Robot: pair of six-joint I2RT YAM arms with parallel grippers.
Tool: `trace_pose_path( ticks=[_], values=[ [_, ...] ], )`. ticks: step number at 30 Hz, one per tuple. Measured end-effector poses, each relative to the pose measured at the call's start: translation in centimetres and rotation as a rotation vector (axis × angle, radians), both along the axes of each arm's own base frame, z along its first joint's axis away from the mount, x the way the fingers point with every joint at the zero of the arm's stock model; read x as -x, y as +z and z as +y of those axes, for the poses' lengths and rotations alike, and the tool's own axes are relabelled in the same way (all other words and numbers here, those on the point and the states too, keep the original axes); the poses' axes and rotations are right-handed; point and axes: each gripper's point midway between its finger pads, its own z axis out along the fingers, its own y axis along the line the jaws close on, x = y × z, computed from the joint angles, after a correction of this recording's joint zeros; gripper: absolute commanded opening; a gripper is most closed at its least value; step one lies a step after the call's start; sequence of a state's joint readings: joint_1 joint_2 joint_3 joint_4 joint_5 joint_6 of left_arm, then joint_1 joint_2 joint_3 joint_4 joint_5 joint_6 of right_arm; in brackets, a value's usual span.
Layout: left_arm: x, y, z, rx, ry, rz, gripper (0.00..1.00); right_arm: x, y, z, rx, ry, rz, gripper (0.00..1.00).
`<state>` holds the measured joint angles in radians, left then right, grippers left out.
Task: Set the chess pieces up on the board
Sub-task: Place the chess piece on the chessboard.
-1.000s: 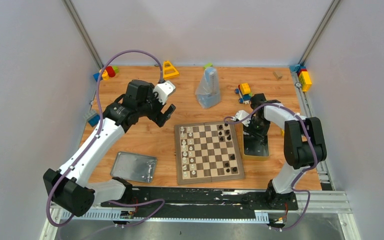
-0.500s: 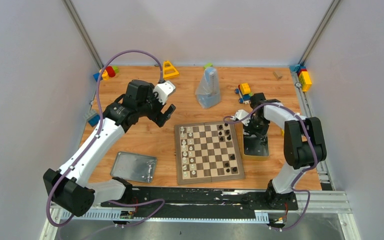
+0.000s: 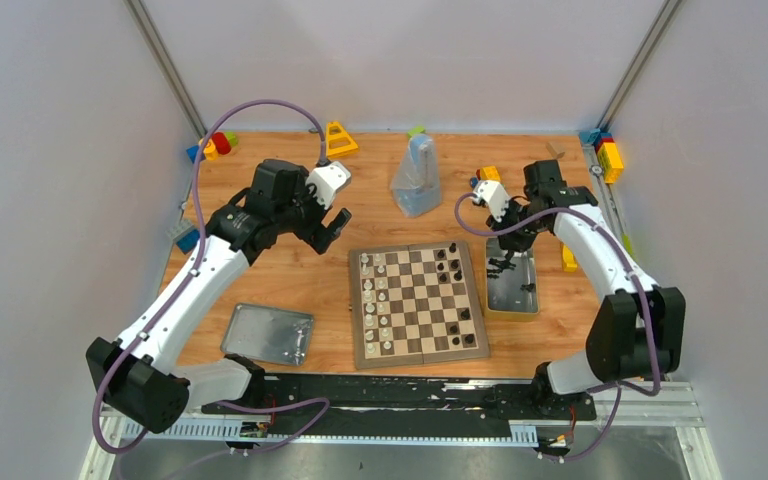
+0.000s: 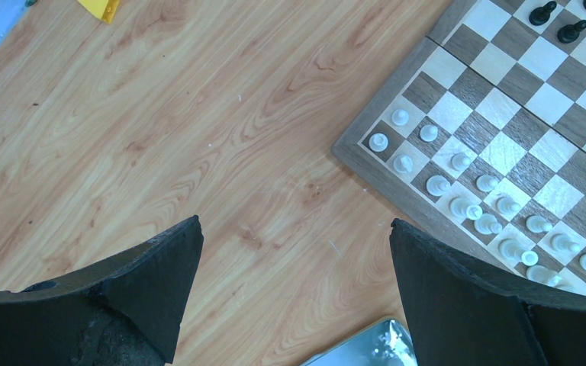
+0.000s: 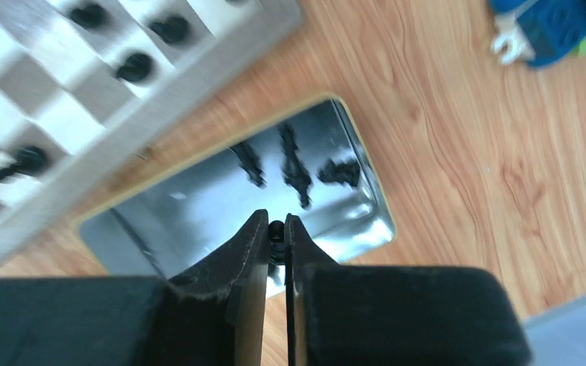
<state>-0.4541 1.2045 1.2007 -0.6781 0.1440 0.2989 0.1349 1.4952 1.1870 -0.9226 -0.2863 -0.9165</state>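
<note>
Wooden counter [image 3: 300, 282]: right jaws pinching a black piece [image 5: 276, 231], likely a pawn, over the tin [image 5: 198, 200]; left jaws spread wide.

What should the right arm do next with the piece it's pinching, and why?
Probably carry it left to the board and set it on an empty square on black's side. The right gripper is shut on a small black piece above the tin. A few loose black pieces lie in the tin, and black's rows show gaps.
</note>
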Motion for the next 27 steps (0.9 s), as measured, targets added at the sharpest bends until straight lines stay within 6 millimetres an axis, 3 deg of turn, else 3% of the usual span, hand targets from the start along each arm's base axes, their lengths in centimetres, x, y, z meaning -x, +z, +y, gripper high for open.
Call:
trace_pose_path(
  ticks=[6,9,19,27],
  values=[
    [-0.4,1.0,-0.1,0.013,0.002,-0.027,1.0,1.7,4.7,6.3,-0.353,0.072,-0.035,0.01],
    [-0.8,1.8,-0.3,0.027,0.003,-0.053,1.0,2.6,5.5,9.5,-0.51,0.132,-0.034,0.01],
    [-1.7,4.7,-1.2,0.09,-0.017,-0.135,1.0,6.9,1.6,18.5,-0.759,0.267,0.117,0.0],
    [-1.9,4.9,-1.3,0.098,-0.018,-0.142,1.0,9.8,-2.3,22.3,-0.775,0.326,0.197,0.01]
  ],
)
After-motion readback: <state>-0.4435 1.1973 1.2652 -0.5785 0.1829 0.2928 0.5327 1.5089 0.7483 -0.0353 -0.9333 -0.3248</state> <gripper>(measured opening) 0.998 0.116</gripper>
